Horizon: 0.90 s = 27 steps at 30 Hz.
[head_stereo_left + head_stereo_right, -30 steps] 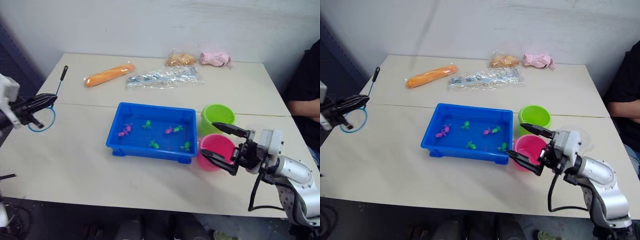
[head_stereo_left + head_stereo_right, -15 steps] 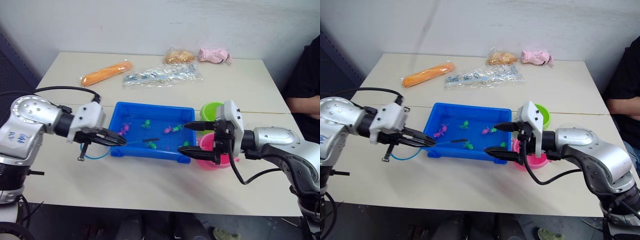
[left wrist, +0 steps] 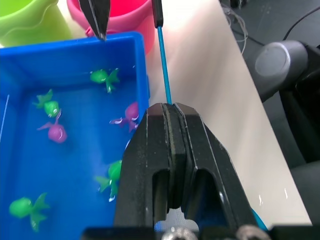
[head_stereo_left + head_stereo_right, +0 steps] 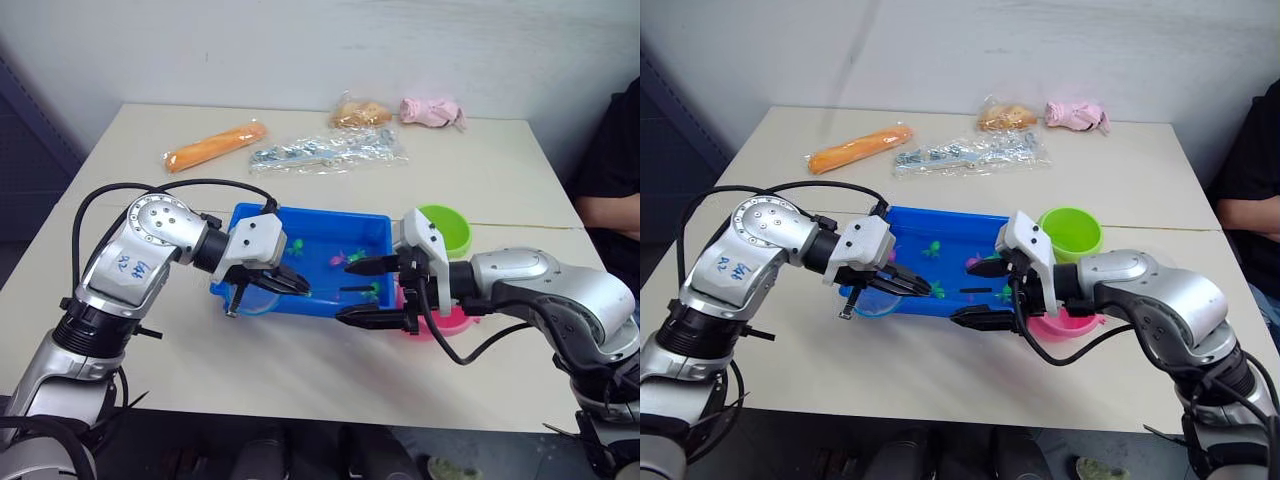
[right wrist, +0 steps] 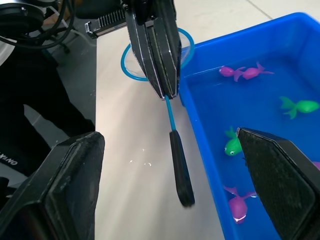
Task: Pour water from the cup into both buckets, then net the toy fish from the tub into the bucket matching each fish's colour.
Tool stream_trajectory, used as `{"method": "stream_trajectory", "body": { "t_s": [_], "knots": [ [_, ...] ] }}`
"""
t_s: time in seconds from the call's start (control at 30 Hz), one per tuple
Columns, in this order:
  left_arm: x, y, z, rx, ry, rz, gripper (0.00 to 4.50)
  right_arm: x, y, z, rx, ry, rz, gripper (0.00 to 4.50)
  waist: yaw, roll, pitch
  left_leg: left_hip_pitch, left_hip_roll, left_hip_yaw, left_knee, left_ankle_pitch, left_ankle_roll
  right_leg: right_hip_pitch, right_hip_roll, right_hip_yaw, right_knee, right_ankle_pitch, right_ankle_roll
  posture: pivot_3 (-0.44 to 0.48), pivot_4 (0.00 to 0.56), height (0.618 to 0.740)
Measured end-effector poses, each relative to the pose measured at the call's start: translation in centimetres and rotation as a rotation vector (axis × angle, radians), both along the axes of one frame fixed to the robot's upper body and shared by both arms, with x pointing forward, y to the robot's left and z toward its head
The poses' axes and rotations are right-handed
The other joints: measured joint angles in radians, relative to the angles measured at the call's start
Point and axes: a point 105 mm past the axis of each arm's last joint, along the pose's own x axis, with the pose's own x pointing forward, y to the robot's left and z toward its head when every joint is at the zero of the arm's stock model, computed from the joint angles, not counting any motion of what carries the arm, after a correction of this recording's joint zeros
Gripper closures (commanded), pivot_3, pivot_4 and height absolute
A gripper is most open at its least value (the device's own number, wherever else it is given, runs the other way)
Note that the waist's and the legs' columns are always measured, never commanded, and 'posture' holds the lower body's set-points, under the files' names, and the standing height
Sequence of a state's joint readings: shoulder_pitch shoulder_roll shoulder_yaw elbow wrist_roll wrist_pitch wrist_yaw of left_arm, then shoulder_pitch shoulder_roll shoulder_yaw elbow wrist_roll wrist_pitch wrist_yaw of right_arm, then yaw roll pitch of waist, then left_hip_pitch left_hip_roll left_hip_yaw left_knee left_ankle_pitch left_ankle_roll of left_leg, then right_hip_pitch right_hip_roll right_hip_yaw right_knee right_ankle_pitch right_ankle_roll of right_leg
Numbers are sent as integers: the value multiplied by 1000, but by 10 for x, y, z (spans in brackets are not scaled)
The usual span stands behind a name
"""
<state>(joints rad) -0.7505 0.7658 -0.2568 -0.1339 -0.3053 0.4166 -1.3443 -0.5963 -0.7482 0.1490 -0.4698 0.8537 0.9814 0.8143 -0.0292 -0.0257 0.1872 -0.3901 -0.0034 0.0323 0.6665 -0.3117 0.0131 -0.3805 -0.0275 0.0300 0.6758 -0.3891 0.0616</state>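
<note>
Reaching in from opposite sides, both robot arms meet over the front of the tub [image 4: 258, 218], a shallow blue tray of water in the middle of a pale table [image 4: 500, 180]. The left arm bends at the elbow and stretches its forearm toward the tub's near left corner. The left gripper [image 4: 288, 282] has its two black fingers pressed together on the net [image 5: 172, 142], pinching the thin blue shaft just beyond the hoop. The blue-rimmed hoop hangs behind that gripper, just outside the tub's front wall, and the dark handle end points across toward the other arm. The right arm comes in low from the right, forearm level with the table. The right gripper [image 4: 360, 292] is spread wide, one finger above the tub's front right corner and the other outside the front wall, with the net's handle tip lying between them, not touching either. Small toy fish [image 3: 53, 132], green and magenta, float scattered in the tub. The buckets stand just beside the tub's right end: the green bucket [image 4: 440, 229] behind, the pink bucket [image 4: 445, 321] in front, partly hidden by the right arm. A person's arm [image 4: 608, 212] rests at the table's right edge.
</note>
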Motion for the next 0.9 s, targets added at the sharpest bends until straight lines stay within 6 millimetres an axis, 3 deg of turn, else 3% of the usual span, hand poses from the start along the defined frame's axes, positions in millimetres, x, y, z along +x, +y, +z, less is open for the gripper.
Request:
{"method": "stream_trajectory", "body": {
  "t_s": [0.23,0.27,0.33,0.37,0.43,0.57,0.73,0.9],
  "knots": [
    [2,-2,3,2,-9,6,4449,0,1,0,8,2,-2,0,0,0,0,0,0,0,0,0,0,0,0,0,0,0,0,0,150,740],
    [2,-2,3,-1,-8,5,4487,0,1,0,8,2,-3,249,0,0,0,0,0,0,0,0,-1,0,0,0,0,0,0,0,150,740],
    [3,-3,3,-5,-2,7,4500,1,1,0,10,1,-8,827,0,0,0,0,0,0,0,0,0,0,0,0,0,0,0,0,150,740],
    [3,-3,3,-4,-2,8,4500,1,1,0,10,0,-10,1498,0,0,0,0,0,0,0,0,-1,0,0,0,0,0,0,0,150,740],
    [3,-3,3,-3,-1,10,4500,2,2,0,15,-2,-16,2287,0,0,0,0,0,0,0,1,-1,0,0,0,0,0,0,0,150,740],
    [3,-3,3,-2,1,11,4500,2,2,0,21,-3,-23,4384,0,0,0,0,0,0,0,1,-1,0,0,0,0,0,0,0,150,740],
    [2,-4,3,-5,0,15,4500,3,1,0,26,-3,-35,4452,0,0,0,0,0,0,0,1,-1,0,0,0,0,0,0,0,150,740],
    [-2,-6,13,-102,54,9,2875,3,0,-2,25,2,-37,4500,0,0,0,0,0,0,0,1,-1,0,0,0,1,0,0,0,150,740]
  ]
}}
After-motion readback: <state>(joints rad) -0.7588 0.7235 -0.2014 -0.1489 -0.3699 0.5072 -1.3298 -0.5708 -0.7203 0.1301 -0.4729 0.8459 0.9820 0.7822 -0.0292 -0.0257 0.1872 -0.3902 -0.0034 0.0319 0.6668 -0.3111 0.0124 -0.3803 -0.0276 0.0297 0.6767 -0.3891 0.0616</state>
